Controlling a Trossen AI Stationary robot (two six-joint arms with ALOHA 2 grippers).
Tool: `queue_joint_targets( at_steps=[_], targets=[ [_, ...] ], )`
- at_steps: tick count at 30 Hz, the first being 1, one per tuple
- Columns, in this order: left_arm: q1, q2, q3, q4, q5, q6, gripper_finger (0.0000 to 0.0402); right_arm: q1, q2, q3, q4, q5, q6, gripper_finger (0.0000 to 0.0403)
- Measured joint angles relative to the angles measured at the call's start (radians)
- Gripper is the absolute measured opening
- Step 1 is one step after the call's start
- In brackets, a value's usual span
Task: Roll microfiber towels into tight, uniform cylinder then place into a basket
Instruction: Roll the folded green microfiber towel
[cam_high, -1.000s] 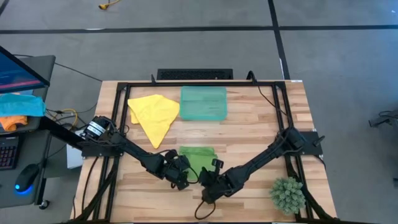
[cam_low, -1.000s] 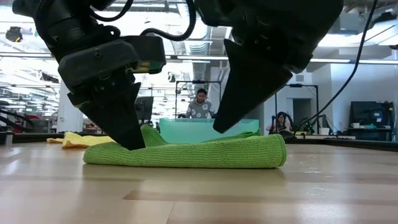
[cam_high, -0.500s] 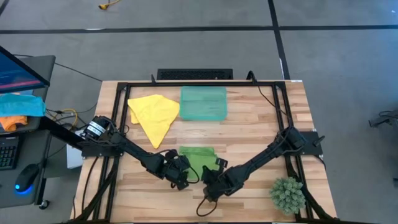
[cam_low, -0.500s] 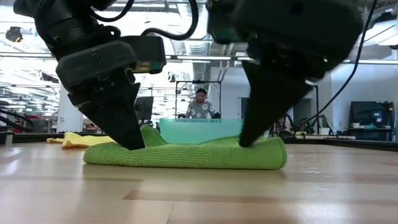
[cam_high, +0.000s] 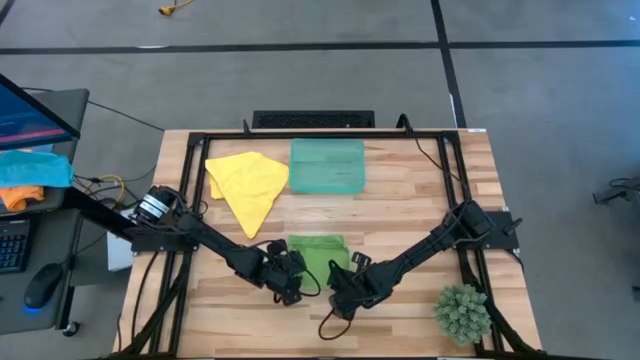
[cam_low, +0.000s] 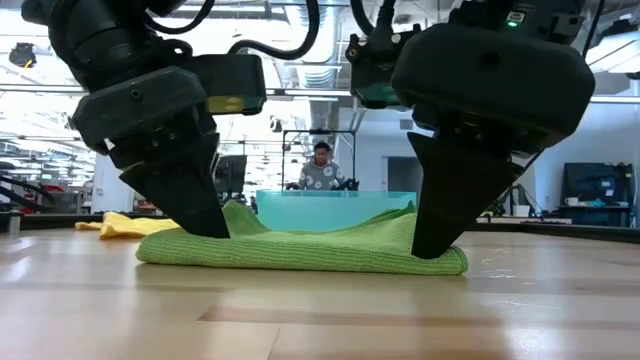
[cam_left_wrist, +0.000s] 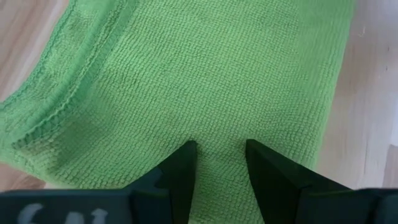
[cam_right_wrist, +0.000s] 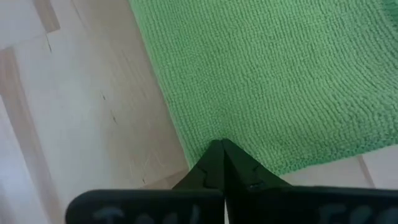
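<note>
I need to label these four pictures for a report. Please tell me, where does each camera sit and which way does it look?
High view: above the wooden table, straight down; both arms.
Low view: table-top height, level; both grippers on the folded lime green microfiber towel.
Left wrist view: past the left gripper, fingers apart, onto that towel.
Right wrist view: past the shut right gripper at the towel's edge.
All views share the green towel.

No legible text, label, brand, number or sign is found in any view. Faint pale marks show on the dark housing at the edge of the left wrist view and of the right wrist view, but they are cut off and cannot be read. A yellow patch on the dark arm body in the low view carries nothing that can be made out.
</note>
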Motion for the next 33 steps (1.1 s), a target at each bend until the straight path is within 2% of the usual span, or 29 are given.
queue_joint_targets(
  at_steps=[5,10,14,18,27,33],
  targets=[
    [-0.032,-0.066,0.000,-0.021,-0.017,0.043,0.0137,0.000,0.002,-0.001,0.001,-0.003,0.000,0.0008],
    [-0.096,-0.139,0.000,-0.015,-0.094,0.155,0.0137,0.000,0.003,-0.001,0.002,-0.004,0.000,0.0011],
    [-0.142,-0.137,0.000,0.038,-0.137,0.244,0.0137,0.000,0.004,-0.002,0.005,-0.005,0.000,0.0011],
    [-0.134,-0.094,-0.002,0.051,-0.142,0.245,0.0137,0.000,0.004,-0.002,0.006,-0.006,-0.001,0.0009],
    [-0.067,-0.015,-0.023,0.051,-0.132,0.212,0.0137,-0.004,0.004,-0.003,0.005,-0.011,-0.006,0.0012],
    [-0.059,-0.015,-0.023,0.014,-0.011,0.208,0.0137,-0.002,0.004,-0.003,0.005,-0.011,-0.009,0.0012]
  ],
)
